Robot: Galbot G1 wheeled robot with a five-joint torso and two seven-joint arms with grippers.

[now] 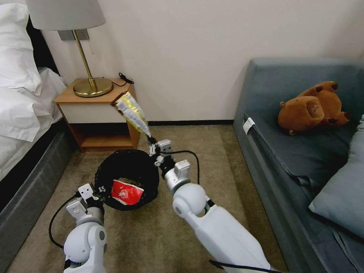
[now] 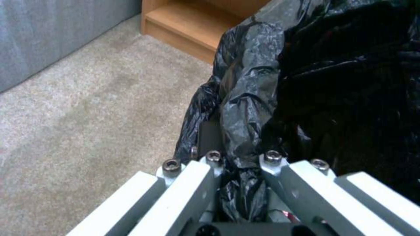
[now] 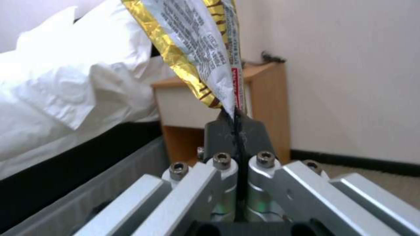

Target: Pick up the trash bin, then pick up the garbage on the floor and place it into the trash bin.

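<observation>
Flanking the grippers, a grey sofa (image 1: pixel 288 125) runs along the right arm's outer side and a bed with white linen (image 1: pixel 22 98) along the left arm's. Ahead of both, against the wall, stands a wooden nightstand (image 1: pixel 94 113) carrying a brass lamp (image 1: pixel 89 81). Just in front of the left gripper (image 1: pixel 101 189) sits the trash bin (image 1: pixel 131 167), its black liner draped over the rim; the gripper's jaws are pinched together on the near edge of that liner (image 2: pixel 245 131), above beige carpet (image 1: pixel 151 235). Inside the bin lies a red-white wrapper (image 1: pixel 127 192). Beside the bin's far right edge, the right gripper (image 1: pixel 151 141) points forward, about level, its fingers clamped on the bottom corner of the yellow snack wrapper (image 1: pixel 132 112), which stands up and away from the tips, higher than the bin's rim.
</observation>
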